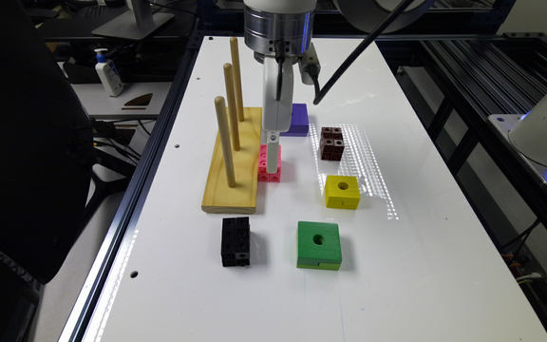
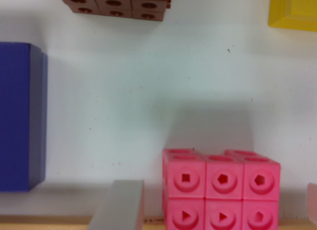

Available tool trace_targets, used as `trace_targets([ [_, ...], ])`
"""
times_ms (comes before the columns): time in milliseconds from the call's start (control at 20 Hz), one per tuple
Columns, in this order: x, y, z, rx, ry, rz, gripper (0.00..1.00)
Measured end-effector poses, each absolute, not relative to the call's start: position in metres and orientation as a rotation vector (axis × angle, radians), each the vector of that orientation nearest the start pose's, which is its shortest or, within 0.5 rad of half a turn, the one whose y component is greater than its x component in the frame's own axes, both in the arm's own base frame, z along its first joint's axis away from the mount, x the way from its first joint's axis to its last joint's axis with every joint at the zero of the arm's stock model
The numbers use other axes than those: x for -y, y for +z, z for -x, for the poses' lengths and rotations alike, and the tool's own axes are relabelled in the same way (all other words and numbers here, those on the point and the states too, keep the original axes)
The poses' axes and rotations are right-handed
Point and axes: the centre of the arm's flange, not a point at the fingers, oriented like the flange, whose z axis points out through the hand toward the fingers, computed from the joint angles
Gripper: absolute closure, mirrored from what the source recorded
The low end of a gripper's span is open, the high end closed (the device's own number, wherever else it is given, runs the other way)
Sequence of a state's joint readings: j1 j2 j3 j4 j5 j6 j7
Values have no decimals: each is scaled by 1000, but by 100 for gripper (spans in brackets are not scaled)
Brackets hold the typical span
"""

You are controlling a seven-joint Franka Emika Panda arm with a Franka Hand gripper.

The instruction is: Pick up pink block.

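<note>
The pink block [image 1: 264, 170] sits on the white table [image 1: 397, 266], right beside the long edge of the wooden peg base. In the wrist view the pink block [image 2: 223, 190] shows its cube faces with round holes. My gripper [image 1: 272, 159] has come straight down over it and stands open. One grey finger [image 2: 119, 205] shows on one side of the block with a small gap, and the edge of the other finger [image 2: 312, 205] shows on the far side. The jaws are just above the block without touching it.
A wooden base [image 1: 233, 171] with three upright pegs stands very close on the exterior view's left of the pink block. Around it lie a purple block [image 1: 298, 118], a brown cube-cluster block [image 1: 332, 142], a yellow block [image 1: 342, 191], a green block [image 1: 318, 244] and a black cube-cluster block [image 1: 235, 241].
</note>
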State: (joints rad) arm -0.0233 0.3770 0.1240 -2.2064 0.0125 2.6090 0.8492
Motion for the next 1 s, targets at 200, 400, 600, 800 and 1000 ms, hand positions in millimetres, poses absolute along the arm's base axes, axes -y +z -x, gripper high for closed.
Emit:
trace_targets([
  [200, -57, 203, -554, -1157, 5, 2857, 0],
  [400, -57, 202, -555, -1157, 5, 2857, 0],
  [600, -59, 204, -560, -1150, -6, 2854, 0],
  [800, -64, 201, -567, -1143, -12, 2852, 0],
  [1000, -65, 196, -569, -1143, -4, 2853, 0],
])
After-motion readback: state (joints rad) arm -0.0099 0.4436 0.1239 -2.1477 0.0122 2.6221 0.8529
